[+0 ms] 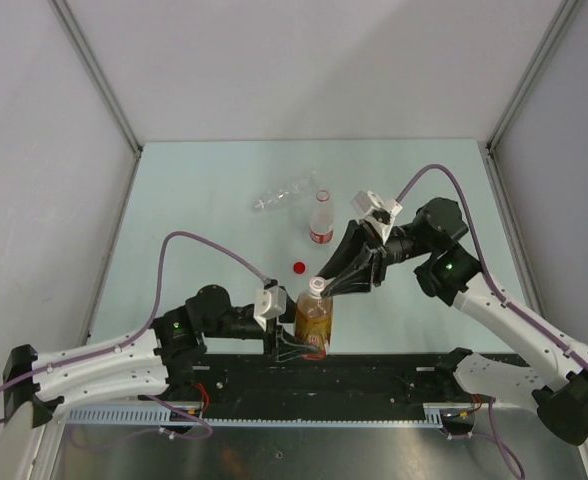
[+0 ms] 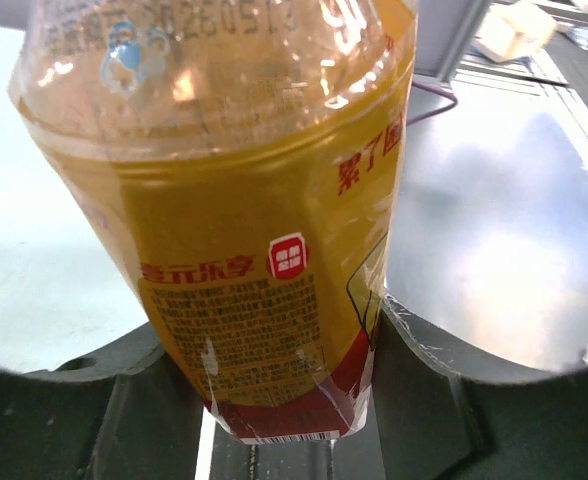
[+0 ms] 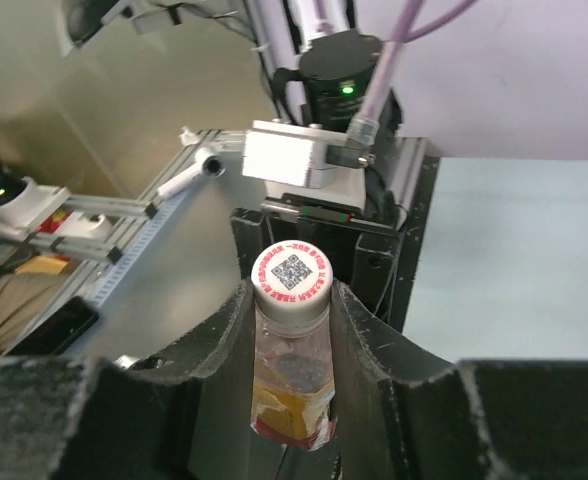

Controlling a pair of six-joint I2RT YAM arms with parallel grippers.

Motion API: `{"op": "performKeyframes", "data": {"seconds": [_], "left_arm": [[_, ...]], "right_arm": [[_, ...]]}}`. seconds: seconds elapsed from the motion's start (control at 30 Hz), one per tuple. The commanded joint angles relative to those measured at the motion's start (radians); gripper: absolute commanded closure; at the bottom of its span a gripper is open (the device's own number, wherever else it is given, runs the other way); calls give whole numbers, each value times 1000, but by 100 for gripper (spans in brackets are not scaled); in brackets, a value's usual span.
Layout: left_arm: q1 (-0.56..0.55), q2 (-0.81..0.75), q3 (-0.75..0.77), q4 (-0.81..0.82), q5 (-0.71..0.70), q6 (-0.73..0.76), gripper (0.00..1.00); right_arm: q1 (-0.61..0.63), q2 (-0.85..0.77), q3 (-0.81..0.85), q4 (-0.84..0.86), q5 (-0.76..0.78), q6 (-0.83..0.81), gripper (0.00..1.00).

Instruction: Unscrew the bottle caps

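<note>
The amber-liquid bottle is held upright well above the table's front edge, and my left gripper is shut on its lower labelled body. Its white cap has a printed code on top. My right gripper is shut on the sides of that cap from above right, and in the top view it sits at the cap. A loose red cap lies on the table behind. The red-label bottle stands upright with no cap. The clear crinkled bottle lies on its side.
A black rail runs along the near edge just in front of the held bottle. Grey walls with metal frame posts close in the pale green table on the left, back and right.
</note>
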Motion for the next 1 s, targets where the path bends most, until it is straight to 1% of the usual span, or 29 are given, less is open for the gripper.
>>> {"op": "performKeyframes", "data": {"seconds": [0.0, 0.07, 0.23, 0.3, 0.37, 0.47, 0.63, 0.97], "left_arm": [[-18, 20, 14, 102, 282, 67, 100], [-18, 39, 28, 105, 336, 75, 100], [-14, 88, 73, 120, 530, 96, 100], [-12, 103, 87, 124, 578, 96, 100], [-10, 111, 93, 125, 591, 91, 100], [-9, 115, 87, 126, 565, 80, 100], [-7, 91, 57, 126, 460, 63, 100], [-5, -34, -25, 125, 214, 43, 100]], "right_arm": [[-13, -18, -1, 135, -70, 29, 91], [-13, -32, 0, 144, -82, 34, 90], [-15, -52, -1, 175, -111, 43, 88], [-14, -50, -1, 181, -115, 44, 87], [-15, -46, -1, 179, -113, 45, 86], [-13, -38, 0, 164, -108, 41, 82], [-19, -30, 0, 145, -87, 32, 79], [-52, -45, 0, 10, 73, -65, 79]]}}
